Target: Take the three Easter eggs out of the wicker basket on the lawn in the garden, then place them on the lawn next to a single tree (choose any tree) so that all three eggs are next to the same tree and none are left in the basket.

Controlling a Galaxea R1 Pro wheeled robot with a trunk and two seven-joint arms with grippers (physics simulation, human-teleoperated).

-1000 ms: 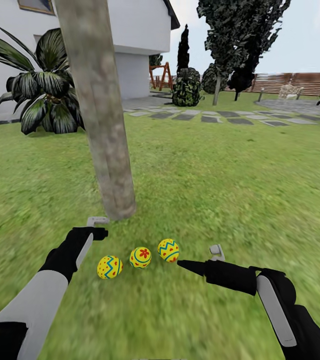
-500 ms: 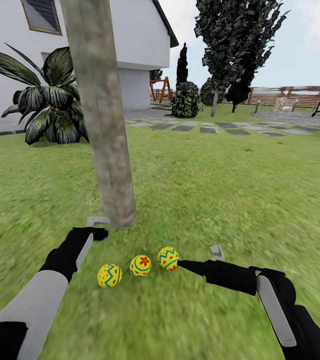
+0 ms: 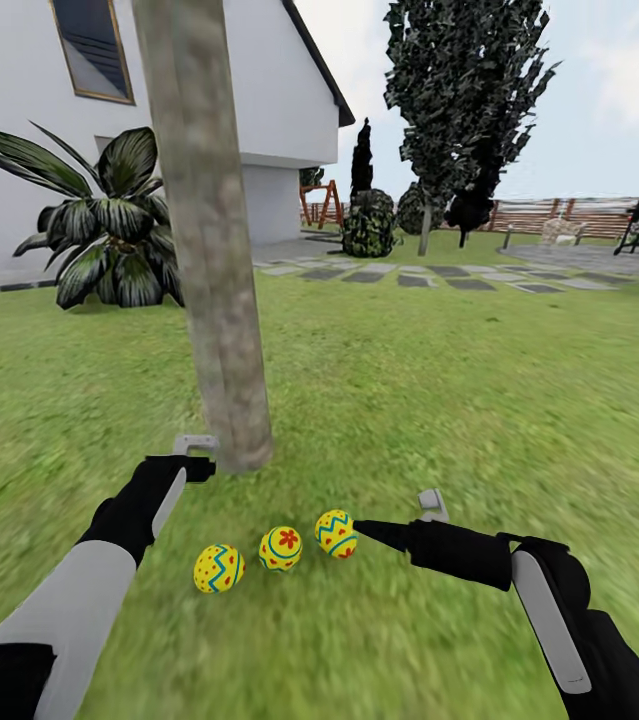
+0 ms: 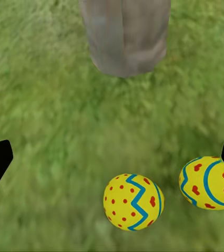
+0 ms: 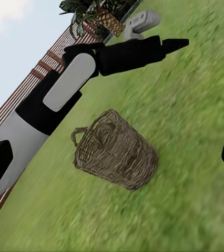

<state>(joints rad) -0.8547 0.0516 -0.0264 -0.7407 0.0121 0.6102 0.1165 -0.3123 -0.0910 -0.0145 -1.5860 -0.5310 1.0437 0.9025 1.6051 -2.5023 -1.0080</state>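
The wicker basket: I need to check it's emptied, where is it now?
In the right wrist view the wicker basket stands on the lawn, beside the left arm.

Far off we see a white house [image 3: 19, 130] fronted by a broad-leaved palm [image 3: 109, 235] at left, grey paving stones [image 3: 429, 280], dark cone-shaped trees [image 3: 459, 90] and a slatted wooden fence [image 3: 569, 213] at right.

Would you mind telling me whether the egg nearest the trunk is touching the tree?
Apart. In the head view, green lawn shows plainly between that egg and the tree trunk's base.
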